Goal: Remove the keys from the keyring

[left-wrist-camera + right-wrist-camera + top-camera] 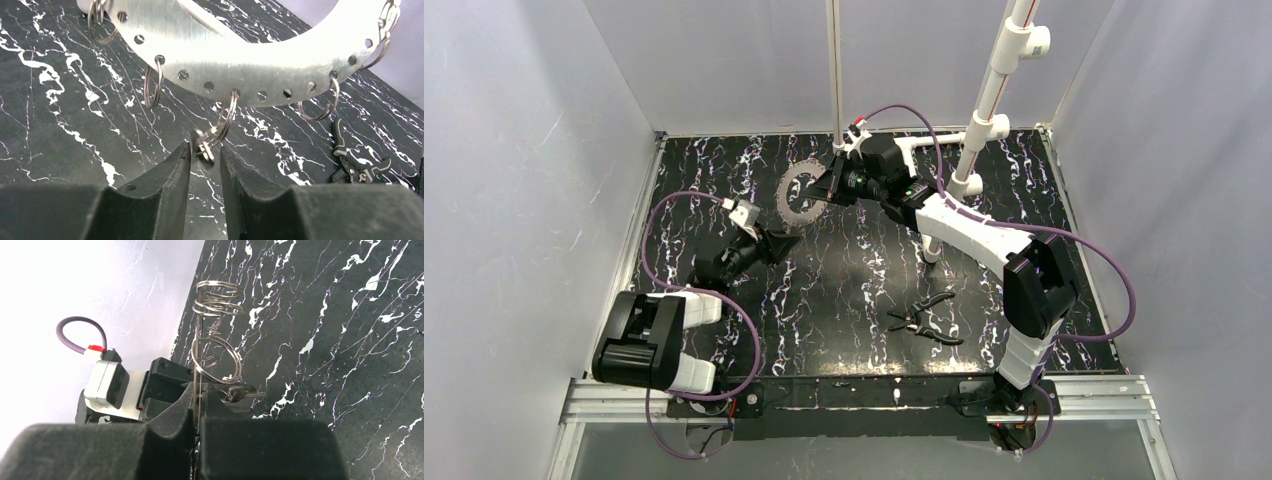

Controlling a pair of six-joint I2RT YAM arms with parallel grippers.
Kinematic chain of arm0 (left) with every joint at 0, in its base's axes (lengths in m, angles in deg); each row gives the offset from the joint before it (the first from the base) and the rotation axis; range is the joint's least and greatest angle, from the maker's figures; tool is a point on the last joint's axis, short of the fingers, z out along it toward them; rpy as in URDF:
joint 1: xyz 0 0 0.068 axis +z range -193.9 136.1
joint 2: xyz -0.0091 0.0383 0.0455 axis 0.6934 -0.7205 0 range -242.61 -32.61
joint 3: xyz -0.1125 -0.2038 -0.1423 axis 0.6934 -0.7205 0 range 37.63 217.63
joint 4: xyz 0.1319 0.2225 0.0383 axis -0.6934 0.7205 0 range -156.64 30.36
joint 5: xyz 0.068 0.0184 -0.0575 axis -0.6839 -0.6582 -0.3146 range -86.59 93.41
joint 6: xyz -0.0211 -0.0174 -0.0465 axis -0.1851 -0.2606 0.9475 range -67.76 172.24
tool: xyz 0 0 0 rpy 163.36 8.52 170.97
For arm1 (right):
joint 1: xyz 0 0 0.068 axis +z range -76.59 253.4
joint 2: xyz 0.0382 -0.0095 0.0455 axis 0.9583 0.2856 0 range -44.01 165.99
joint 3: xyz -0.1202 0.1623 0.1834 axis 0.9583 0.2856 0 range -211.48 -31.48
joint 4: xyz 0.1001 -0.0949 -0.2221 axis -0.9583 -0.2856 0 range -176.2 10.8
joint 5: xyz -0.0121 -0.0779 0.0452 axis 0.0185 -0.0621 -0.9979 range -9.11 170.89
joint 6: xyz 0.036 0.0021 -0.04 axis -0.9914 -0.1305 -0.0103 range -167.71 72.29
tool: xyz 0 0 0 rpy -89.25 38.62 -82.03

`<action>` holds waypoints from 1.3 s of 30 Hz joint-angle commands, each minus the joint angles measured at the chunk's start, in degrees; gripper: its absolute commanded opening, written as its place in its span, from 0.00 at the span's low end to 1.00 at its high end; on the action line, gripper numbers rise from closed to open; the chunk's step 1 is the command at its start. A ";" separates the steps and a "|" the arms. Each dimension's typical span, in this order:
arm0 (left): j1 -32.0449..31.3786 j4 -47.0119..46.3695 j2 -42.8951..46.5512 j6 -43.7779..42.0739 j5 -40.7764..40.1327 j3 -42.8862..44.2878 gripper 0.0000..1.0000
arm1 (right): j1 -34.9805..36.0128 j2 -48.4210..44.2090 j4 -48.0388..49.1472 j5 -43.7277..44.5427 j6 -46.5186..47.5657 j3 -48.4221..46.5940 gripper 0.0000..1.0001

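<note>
The keyring (799,195) is a silvery smooth-edged metal circle held up off the black marbled table at the back centre. My right gripper (829,185) is shut on its rim; in the right wrist view the plate (196,340) stands edge-on between the pads of my right gripper (200,395). Several wire split rings (152,87) hang from holes along the band (240,62). A small key (202,141) dangles from one split ring (227,117). My left gripper (205,149) sits just below the circle with its fingertips still apart around that key.
Black-handled pliers (927,318) lie on the table at the front right, and show at the right edge of the left wrist view (352,160). A white pipe stand (994,90) and a thin pole (834,70) rise at the back. Grey walls enclose the table.
</note>
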 commanded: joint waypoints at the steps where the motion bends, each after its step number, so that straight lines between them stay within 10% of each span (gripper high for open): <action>1: -0.10 -4.95 0.86 -0.22 -0.71 0.10 0.23 | -0.18 -1.02 1.89 -0.62 -1.52 -3.25 0.01; 6: -0.10 -4.36 2.90 -1.22 1.79 -0.08 0.00 | -0.86 -1.42 1.79 0.11 -1.64 -2.82 0.01; 14: 1.99 6.94 8.29 -1.14 4.93 0.99 0.00 | -2.45 -2.17 4.12 0.11 -1.97 0.93 0.01; 23: 5.81 58.92 10.70 -13.54 11.40 20.40 0.00 | -2.55 -2.13 12.61 -2.88 -3.35 9.57 0.02; 29: 5.79 83.57 16.38 -29.78 6.26 29.03 0.00 | -1.89 -1.60 19.44 -5.83 -5.56 14.54 0.16; 39: 5.60 101.57 18.49 -43.32 2.75 35.12 0.00 | -1.16 -2.46 25.36 -8.37 -6.24 20.66 0.74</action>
